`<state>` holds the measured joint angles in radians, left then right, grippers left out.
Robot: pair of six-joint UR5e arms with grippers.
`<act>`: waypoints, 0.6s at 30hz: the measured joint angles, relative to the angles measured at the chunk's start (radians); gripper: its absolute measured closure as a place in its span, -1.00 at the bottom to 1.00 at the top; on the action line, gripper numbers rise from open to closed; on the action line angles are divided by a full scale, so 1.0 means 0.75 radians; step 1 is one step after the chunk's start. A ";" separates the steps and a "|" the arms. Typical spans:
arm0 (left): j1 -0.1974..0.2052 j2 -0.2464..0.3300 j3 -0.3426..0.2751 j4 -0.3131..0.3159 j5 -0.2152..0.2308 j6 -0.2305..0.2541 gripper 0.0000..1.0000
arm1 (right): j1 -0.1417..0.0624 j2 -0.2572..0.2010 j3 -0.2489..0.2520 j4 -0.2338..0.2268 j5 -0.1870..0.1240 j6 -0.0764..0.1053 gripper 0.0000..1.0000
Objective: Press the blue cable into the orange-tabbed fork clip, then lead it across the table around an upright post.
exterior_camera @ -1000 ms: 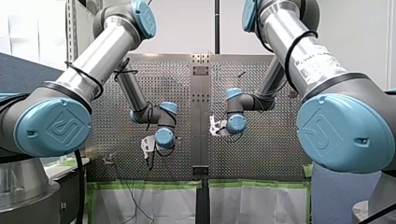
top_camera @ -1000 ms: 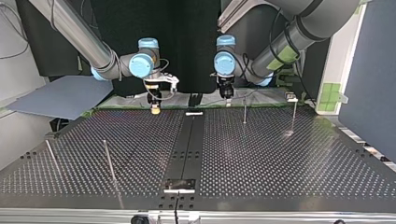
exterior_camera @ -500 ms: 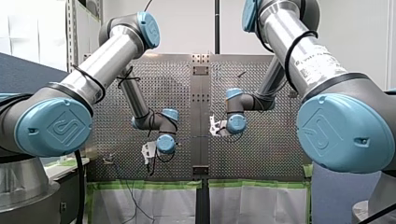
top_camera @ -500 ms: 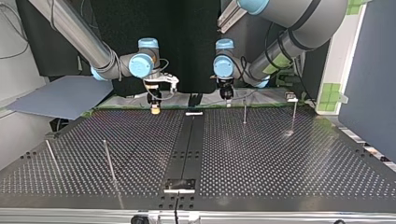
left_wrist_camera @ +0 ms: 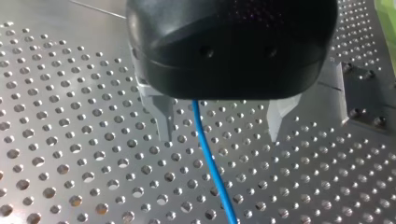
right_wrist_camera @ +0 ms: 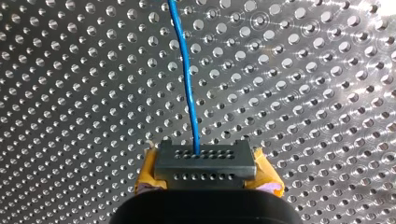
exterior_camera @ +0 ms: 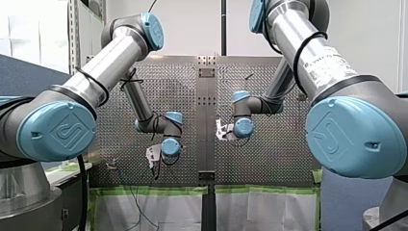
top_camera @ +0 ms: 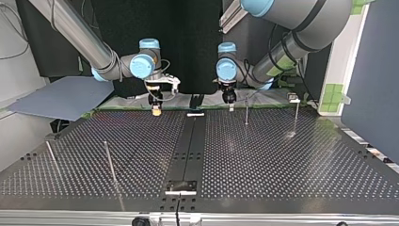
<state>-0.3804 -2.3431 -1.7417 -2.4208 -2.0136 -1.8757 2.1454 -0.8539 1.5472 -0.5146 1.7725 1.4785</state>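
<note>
Top view, nearest first: two near posts (top_camera: 109, 162) stand at 8 o'clock. Two far posts (top_camera: 246, 113) stand at 1 o'clock, and either could serve for the routing step. Beyond them, at 11 and 12 o'clock, both hands hang over the far edge of the tabletop (top_camera: 263, 160).

The yellow-padded pads of my right hand (right_wrist_camera: 204, 163) are clamped on a grey perforated piece from which the blue cable (right_wrist_camera: 187, 84) runs, probably to anchor it.

The pale fingers (left_wrist_camera: 163, 119) of my left hand (left_wrist_camera: 222, 126) are spread wide and straddle the cable without contact, probably ready for a grip.

The orange-tabbed fork clip cannot be identified. Pressing appears not yet done.
</note>
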 joint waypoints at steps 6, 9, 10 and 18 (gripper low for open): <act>0.012 0.000 0.029 -0.030 0.000 0.010 -0.98 | 0.000 0.000 0.000 -0.003 -0.002 0.000 1.00; 0.014 0.000 0.033 -0.034 0.000 0.013 -0.98 | 0.000 0.000 0.000 -0.003 -0.003 -0.001 1.00; 0.014 0.000 0.033 -0.035 0.000 0.014 -0.98 | 0.000 0.000 0.000 -0.002 -0.003 -0.001 1.00; 0.018 0.001 0.034 -0.041 0.000 0.018 -0.98 | 0.000 0.000 0.000 -0.002 -0.003 -0.001 1.00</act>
<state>-0.3671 -2.3423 -1.7162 -2.4512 -2.0133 -1.8625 2.1453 -0.8539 1.5473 -0.5159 1.7704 1.4776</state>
